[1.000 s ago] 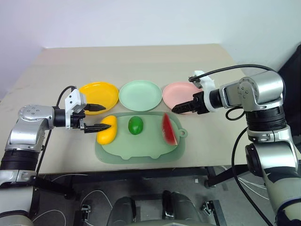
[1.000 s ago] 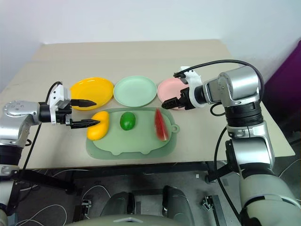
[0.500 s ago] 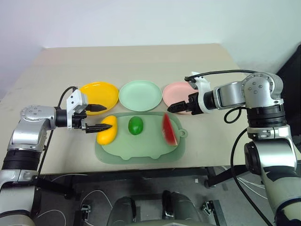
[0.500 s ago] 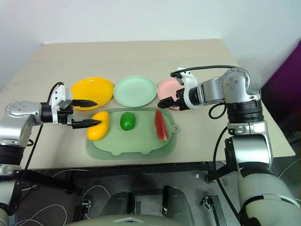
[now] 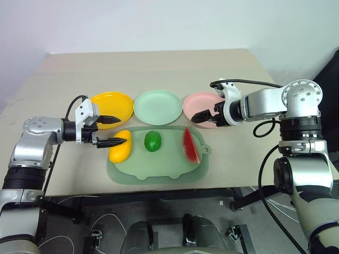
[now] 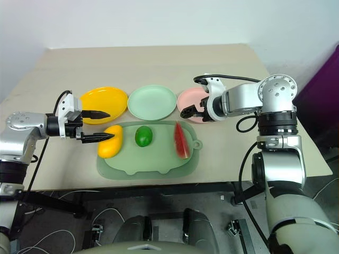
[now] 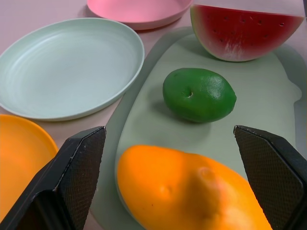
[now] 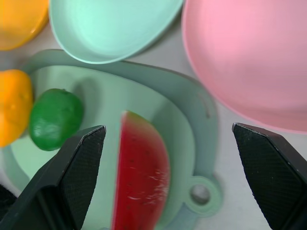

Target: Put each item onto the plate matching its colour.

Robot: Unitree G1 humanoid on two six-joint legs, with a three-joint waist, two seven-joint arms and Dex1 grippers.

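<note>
From the head views, the yellow curved toy mango [image 5: 120, 146], small round green toy fruit [image 5: 152, 141] and red watermelon wedge [image 5: 189, 145] lay on the pale-green mat [image 5: 159, 168], all plates bare. In the left wrist view the left gripper [image 7: 170, 179] stood wide astride the mango, likely light, stiff, slippery. In the right wrist view the right gripper [image 8: 168, 177] gaped above the wedge, unobstructed.

Red, green-rinded watermelon wedge [image 5: 190, 145]

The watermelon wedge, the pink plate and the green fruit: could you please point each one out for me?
watermelon wedge [image 5: 189, 145], left eye view, on its red flesh.
pink plate [image 5: 200, 104], left eye view, on the bare inside of the plate.
green fruit [image 5: 152, 141], left eye view, on the middle of its top.
</note>
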